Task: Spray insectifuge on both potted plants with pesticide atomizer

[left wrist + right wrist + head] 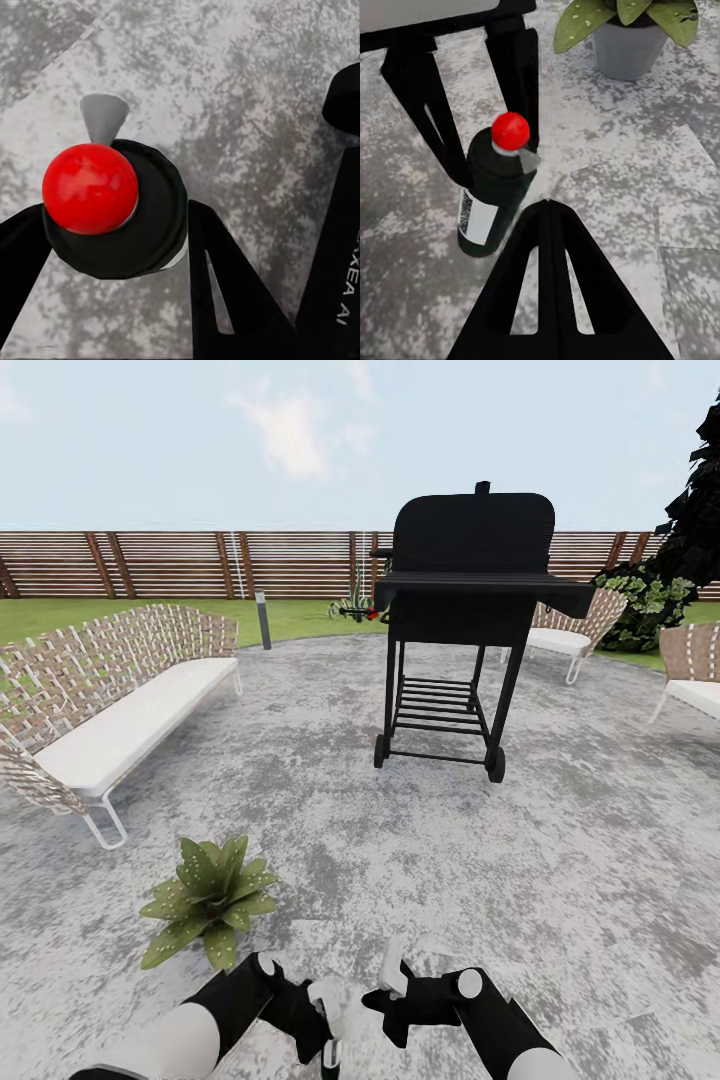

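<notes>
— Where's your sprayer?

— The pesticide atomizer (493, 196) sits clamped between your left gripper (112, 225) fingers — dark bottle, red ball on top, grey nozzle, held over the grey paving (560, 840).

— And your right gripper (392, 972)?

— Just beside the left one; I cannot tell how wide it stands.

— The plant?

— One potted plant (208, 897) stands near your left arm, the black grill (462, 610) beyond.

Paving (560, 860): mottled grey stone look, matt, rough. Fence (160, 560): brown wooden slats. Grill (470, 580): matt black, metal look. Sofa (90, 700): woven wicker, smooth white cushion. Pesticide atomizer (495, 199): dark smooth body, glossy red ball top. Potted plant (208, 895): speckled leaves; plain grey matt pot.
</notes>
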